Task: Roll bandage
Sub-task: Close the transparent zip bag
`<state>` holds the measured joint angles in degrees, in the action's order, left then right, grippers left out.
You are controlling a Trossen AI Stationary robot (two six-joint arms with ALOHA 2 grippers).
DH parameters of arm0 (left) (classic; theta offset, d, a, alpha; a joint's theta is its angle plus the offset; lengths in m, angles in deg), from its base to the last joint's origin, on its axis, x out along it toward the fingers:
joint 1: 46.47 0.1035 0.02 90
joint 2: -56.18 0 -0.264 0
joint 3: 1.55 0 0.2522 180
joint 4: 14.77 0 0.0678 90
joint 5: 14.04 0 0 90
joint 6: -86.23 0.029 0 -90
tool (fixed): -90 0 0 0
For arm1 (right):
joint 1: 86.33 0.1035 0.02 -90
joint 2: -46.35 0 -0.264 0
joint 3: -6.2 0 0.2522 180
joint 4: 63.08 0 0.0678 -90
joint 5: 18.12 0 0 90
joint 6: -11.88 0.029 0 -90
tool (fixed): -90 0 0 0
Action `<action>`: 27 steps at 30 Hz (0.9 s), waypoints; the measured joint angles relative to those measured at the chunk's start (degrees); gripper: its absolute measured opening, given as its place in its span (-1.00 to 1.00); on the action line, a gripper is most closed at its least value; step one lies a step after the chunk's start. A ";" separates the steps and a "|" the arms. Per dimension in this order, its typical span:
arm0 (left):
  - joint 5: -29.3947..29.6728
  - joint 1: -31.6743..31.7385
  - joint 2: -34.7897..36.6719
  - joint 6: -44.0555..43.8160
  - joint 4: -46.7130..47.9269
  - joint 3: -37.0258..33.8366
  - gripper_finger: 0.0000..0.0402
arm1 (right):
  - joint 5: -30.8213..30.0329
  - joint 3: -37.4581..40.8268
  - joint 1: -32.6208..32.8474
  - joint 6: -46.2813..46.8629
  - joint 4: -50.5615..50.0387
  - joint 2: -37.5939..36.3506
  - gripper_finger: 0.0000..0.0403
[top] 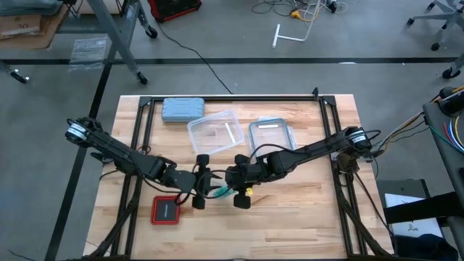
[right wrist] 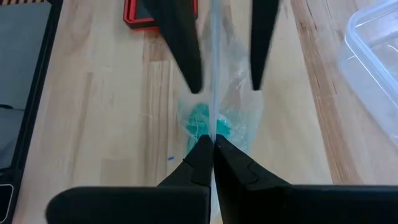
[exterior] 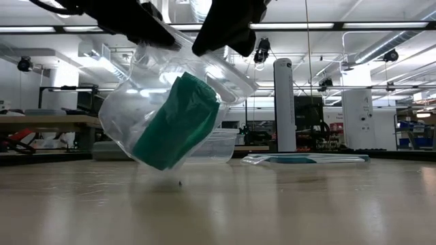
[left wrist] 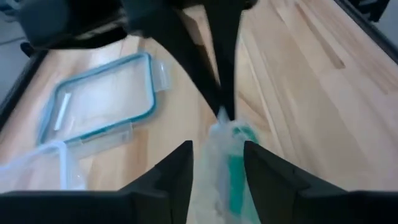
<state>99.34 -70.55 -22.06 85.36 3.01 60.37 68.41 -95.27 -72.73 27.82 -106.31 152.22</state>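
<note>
Teal bandage sits inside a clear plastic bag lifted off the desk. Our right tool is clenched on the bag; our left tool looks spread around it. Thin film may slip, dropping both.

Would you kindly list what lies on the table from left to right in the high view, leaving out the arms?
Red case → grey-blue case → bandage, held in a clear bag between the left gripper and right gripper → clear lid with teal rim.
</note>
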 joint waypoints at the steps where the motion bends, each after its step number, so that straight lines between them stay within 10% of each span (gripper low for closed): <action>1: 0.02 0.02 -0.02 0.83 -1.13 0.00 -0.42 | 0.02 -0.04 0.00 -0.02 0.02 0.00 -1.00; 8: -5.19 0.37 -0.02 3.07 0.61 0.02 -0.95 | 0.50 -0.08 0.00 0.00 0.21 -0.01 -1.00; 27: -4.48 0.28 0.11 4.02 0.34 0.02 -1.00 | 9.58 -0.19 -1.14 5.19 -0.54 -1.18 -1.00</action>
<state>94.86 -70.26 -21.95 89.38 3.36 60.39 78.00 -95.46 -73.86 33.01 -106.84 151.04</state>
